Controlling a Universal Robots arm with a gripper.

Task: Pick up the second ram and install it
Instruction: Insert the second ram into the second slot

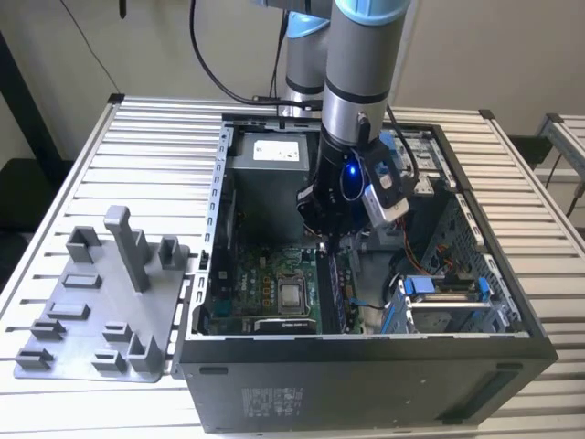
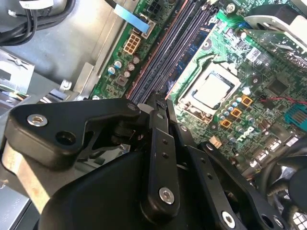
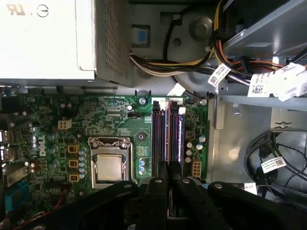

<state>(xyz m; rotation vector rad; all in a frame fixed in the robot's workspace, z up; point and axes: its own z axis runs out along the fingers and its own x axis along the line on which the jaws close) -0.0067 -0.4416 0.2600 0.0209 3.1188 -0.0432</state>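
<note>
My gripper [image 1: 327, 240] hangs inside the open computer case, low over the green motherboard [image 3: 120, 120]. In both wrist views its black fingers [image 2: 158, 108] stand pressed together, tips at one end of the long black memory slots [image 3: 168, 134]. The slots [image 2: 168, 48] run away from the tips beside the square processor socket [image 2: 211, 91]. I cannot tell the second ram apart from the dark slots, and whatever lies between or under the fingertips [image 3: 160, 179] is hidden. In the exterior view the grey tray [image 1: 101, 302] with upright posts lies on the table, on that view's left.
The case walls [image 1: 366, 361] close in around the gripper. A power supply box [image 3: 48, 38] and cable bundles [image 3: 211, 57] sit beyond the slots. A drive cage [image 1: 448, 297] with blue parts stands on the exterior view's right. The slatted table [image 1: 91, 165] surrounds the case.
</note>
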